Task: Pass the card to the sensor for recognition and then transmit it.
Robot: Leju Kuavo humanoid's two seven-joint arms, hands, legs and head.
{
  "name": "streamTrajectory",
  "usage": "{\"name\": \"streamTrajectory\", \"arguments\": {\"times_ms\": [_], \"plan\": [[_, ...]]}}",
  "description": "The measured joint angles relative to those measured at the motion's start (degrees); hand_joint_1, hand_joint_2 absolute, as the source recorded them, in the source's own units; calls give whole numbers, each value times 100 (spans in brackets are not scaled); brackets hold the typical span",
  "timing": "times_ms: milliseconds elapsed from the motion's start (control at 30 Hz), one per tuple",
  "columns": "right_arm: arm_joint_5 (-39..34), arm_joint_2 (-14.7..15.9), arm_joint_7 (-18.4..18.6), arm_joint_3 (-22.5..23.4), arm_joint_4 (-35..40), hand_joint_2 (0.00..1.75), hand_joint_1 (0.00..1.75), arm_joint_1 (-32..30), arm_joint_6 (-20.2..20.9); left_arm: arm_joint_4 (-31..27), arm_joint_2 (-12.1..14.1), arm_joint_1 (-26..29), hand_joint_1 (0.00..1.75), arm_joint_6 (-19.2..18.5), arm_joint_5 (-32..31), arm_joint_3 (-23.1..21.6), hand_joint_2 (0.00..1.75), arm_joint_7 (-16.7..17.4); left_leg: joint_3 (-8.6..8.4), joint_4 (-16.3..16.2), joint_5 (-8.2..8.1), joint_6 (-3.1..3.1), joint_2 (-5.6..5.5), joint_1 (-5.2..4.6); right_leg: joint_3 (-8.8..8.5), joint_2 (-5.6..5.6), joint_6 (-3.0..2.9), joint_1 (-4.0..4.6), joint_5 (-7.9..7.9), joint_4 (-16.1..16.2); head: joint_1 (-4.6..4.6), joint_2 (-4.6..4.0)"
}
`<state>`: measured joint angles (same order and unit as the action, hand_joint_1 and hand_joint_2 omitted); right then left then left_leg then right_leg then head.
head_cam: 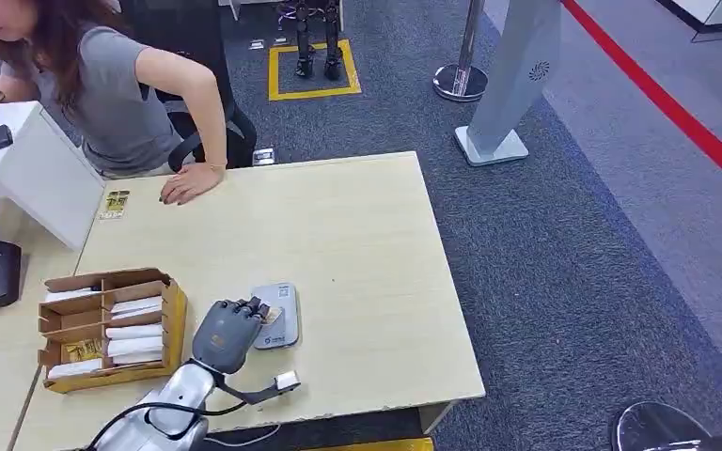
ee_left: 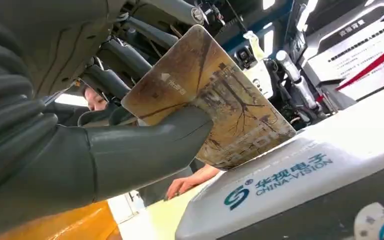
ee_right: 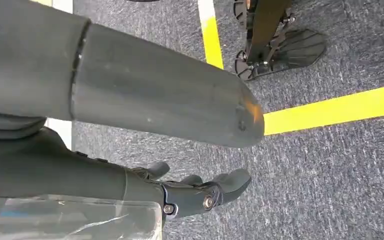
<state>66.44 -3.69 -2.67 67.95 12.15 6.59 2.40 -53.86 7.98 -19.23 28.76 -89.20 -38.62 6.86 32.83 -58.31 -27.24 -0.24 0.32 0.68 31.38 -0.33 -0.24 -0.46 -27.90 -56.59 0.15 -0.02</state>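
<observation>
Card (ee_left: 215,100): thin, rounded corners, brownish-tan face printed with bare tree branches over a sepia ground, a small pale arrow mark and faint lettering near one end. In the left wrist view it sits tilted, pinched under the thick grey thumb (ee_left: 145,145) of the left hand (head_cam: 228,331), with its lower edge at or just above the sensor (ee_left: 300,190); contact between the two cannot be confirmed. From the head view the card is a small tan sliver at the fingertips, over the sensor's top face. Sensor is a flat grey-white pad with rounded corners, lying on the light wood table (head_cam: 357,244) near its front edge; its casing carries a blue-green logo and the print "CHINA-VISION" with Chinese characters. Left of the hand stands a cardboard organizer (head_cam: 113,327) with compartments holding white cards and a tan one. Right hand (ee_right: 130,100) hangs low over grey carpet (ee_right: 330,165) crossed by yellow floor tape (ee_right: 330,107); thumb extended, dark fingers loosely curled, spread apart, nothing in them. A person (head_cam: 113,94) in a grey top leans at the far side of the table, one hand (head_cam: 186,184) flat on the surface, well apart from the sensor. A small printed label (head_cam: 115,203) lies near that far corner.
</observation>
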Motion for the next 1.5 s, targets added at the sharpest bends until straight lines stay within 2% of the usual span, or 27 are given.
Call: {"name": "streamTrajectory", "arguments": {"times_ms": [133,233,300,367,567,600,633,767,867,933,1000,1067,1133,1167,1500], "plan": [[-13,0,-4,0,0,0,0,0,-2,0,-9,1,175,155,-37,0,175,72,0,0,0,0,0,0,-1,0,0,0,0,0,0,0],[-28,0,-4,0,0,0,0,-2,-7,-41,50,12,175,504,-66,0,175,419,0,0,0,0,0,1,0,0,0,1,0,-1,0,0],[-44,0,-13,0,0,0,0,-7,-33,-242,172,14,175,728,-70,0,175,801,0,0,0,0,1,2,0,0,0,1,0,-1,2,0],[-46,0,-24,0,0,0,0,-9,-63,-515,340,13,175,754,-72,0,175,1095,0,0,0,0,1,3,1,1,0,1,0,-2,0,0],[-74,0,-54,0,0,0,0,-23,-79,-1354,734,78,175,767,-72,67,175,1209,1,1,3,-4,-1,3,1,0,-1,3,-1,-7,0,0],[-85,0,-57,0,0,0,0,-29,-79,-1542,754,127,175,765,-28,134,175,1136,1,1,3,-4,0,2,1,0,-1,2,0,-6,0,0],[-96,0,-66,0,0,0,0,-38,-77,-1745,758,192,175,767,79,269,175,910,1,1,3,-4,0,1,1,0,-1,2,0,-5,0,0],[-122,-11,-92,0,-2,0,0,-61,-70,-2278,671,401,175,767,1055,1092,175,-373,1,1,2,-4,-1,1,2,1,-1,2,0,-4,0,-2],[-129,-13,-98,0,-2,0,0,-79,-68,-2365,590,452,175,765,2343,1693,175,-1114,0,1,4,-6,-1,3,2,0,-1,2,0,-5,0,0],[-144,-15,-98,0,-2,0,0,-87,-63,-2371,579,470,175,706,3578,2003,175,-1568,-1,1,5,-7,0,4,2,1,-2,3,0,-6,0,0],[-149,-15,-98,0,-2,0,0,-96,-63,-2371,555,487,175,493,4835,2285,175,-2016,-1,1,6,-8,0,5,2,1,-2,3,0,-6,0,0],[-157,-15,-98,0,-2,0,0,-100,-61,-2369,525,499,175,78,5975,2617,175,-2383,-1,1,8,-11,-1,6,2,0,-2,4,0,-6,0,0],[-162,-15,-109,0,-2,0,0,-98,-44,-2363,501,499,175,-332,6722,2915,175,-2583,0,1,8,-11,-1,6,2,0,-2,6,0,-7,0,0],[-162,-15,-111,0,-2,0,0,-97,-39,-2348,492,498,175,-408,6867,3048,175,-2627,0,1,8,-11,0,6,2,2,-2,6,0,-7,0,0],[-109,-22,-96,0,-22,0,0,-100,-2,-1902,557,287,175,-1005,7674,4015,175,-2730,0,1,9,-12,-1,6,3,2,-2,6,1,-6,0,0]]}}
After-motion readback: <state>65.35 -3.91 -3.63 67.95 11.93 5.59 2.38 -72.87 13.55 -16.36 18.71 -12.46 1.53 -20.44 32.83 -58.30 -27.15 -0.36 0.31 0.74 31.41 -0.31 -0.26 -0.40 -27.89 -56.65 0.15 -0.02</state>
